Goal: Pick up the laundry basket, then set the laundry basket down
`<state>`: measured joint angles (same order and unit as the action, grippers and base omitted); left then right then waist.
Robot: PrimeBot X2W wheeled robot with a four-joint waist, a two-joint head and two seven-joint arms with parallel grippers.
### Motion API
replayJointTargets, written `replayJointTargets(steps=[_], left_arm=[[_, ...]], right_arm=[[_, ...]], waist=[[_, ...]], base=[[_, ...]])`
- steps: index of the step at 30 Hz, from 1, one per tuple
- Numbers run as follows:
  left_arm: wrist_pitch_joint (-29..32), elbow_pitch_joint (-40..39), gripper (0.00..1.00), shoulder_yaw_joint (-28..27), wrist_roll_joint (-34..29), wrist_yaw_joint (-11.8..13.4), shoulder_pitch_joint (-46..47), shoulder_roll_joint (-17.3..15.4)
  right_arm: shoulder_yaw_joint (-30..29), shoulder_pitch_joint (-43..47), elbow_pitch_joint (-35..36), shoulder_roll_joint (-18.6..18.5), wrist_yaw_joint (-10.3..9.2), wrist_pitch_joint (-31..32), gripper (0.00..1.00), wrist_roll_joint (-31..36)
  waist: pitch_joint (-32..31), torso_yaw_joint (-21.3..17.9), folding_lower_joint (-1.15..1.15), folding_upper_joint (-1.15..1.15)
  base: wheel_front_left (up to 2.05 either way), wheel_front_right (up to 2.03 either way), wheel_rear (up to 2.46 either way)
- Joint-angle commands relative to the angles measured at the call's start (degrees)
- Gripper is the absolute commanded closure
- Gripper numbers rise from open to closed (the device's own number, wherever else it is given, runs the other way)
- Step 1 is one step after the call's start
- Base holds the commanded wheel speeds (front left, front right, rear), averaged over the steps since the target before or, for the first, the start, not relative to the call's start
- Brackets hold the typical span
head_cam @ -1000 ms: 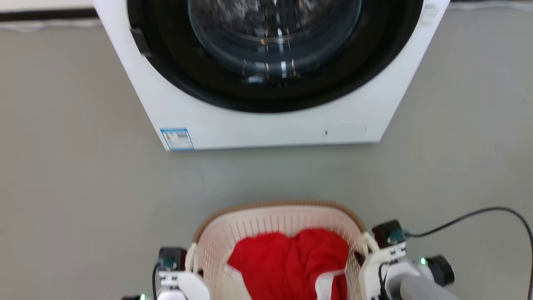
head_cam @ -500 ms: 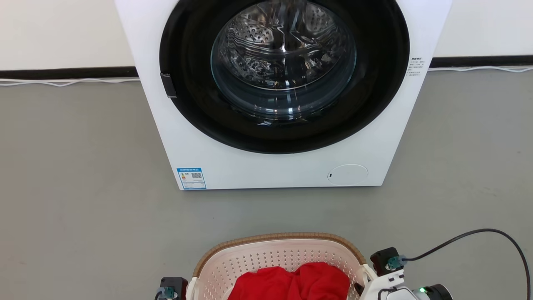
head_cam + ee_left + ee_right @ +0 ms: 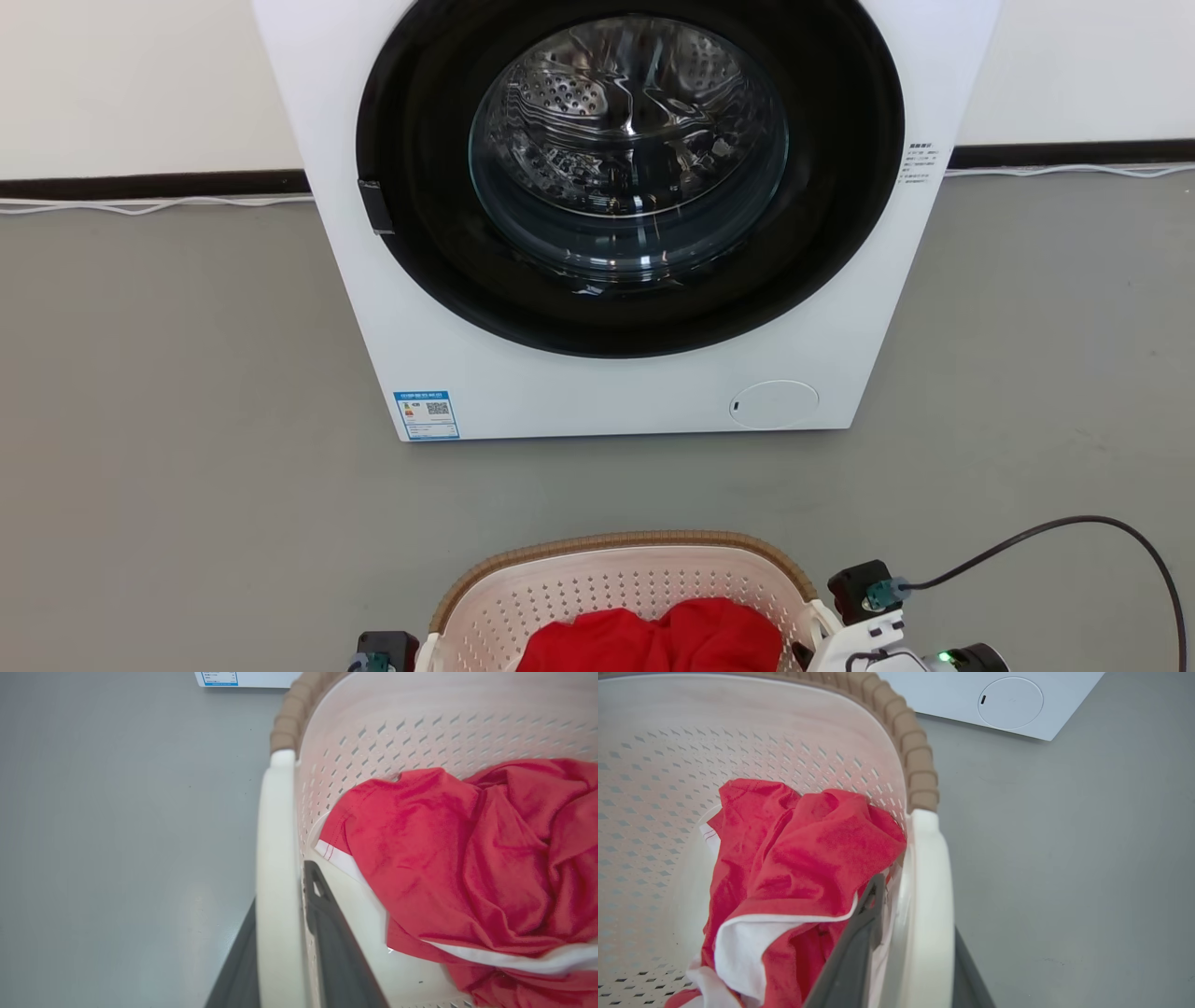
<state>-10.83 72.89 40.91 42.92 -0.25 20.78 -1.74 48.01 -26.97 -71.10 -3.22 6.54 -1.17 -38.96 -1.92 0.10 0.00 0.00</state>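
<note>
Clamped narrow on a side handle (image 3: 275, 858) each: left gripper (image 3: 282, 919) and right gripper (image 3: 920, 914), one finger inside the laundry basket (image 3: 616, 542), one outside. Sits low before the washing machine (image 3: 560, 392), possibly off the floor (image 3: 187, 467). Lower both sides evenly; release only once settled.

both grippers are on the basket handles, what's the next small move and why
Probably lower both arms together, keeping the laundry basket level: the left gripper and right gripper each clamp a white side handle, one finger inside, one outside, and loose red clothing lies inside.
</note>
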Motion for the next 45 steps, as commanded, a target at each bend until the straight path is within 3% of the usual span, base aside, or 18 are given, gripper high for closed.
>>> replayJointTargets(steps=[1, 45], left_arm=[[-0.5, -0.3, 1.0, -0.5, -0.4, 0.0, 1.4, -1.1], [-1.3, 0.3, 1.0, 4.7, 5.4, 0.7, 2.7, -1.1]], right_arm=[[1.3, -0.1, 0.9, 0.3, 0.95, -0.3, 1.0, -0.1], [7.2, -1.6, -0.7, 0.3, 0.95, -1.9, 1.0, -6.6]], waist=[[-0.2, 0.1, 0.0, 0.0], [1.2, 0.3, 0.0, 0.0]], base=[[0.0, 0.0, 0.0], [0.0, 0.0, 0.0]])
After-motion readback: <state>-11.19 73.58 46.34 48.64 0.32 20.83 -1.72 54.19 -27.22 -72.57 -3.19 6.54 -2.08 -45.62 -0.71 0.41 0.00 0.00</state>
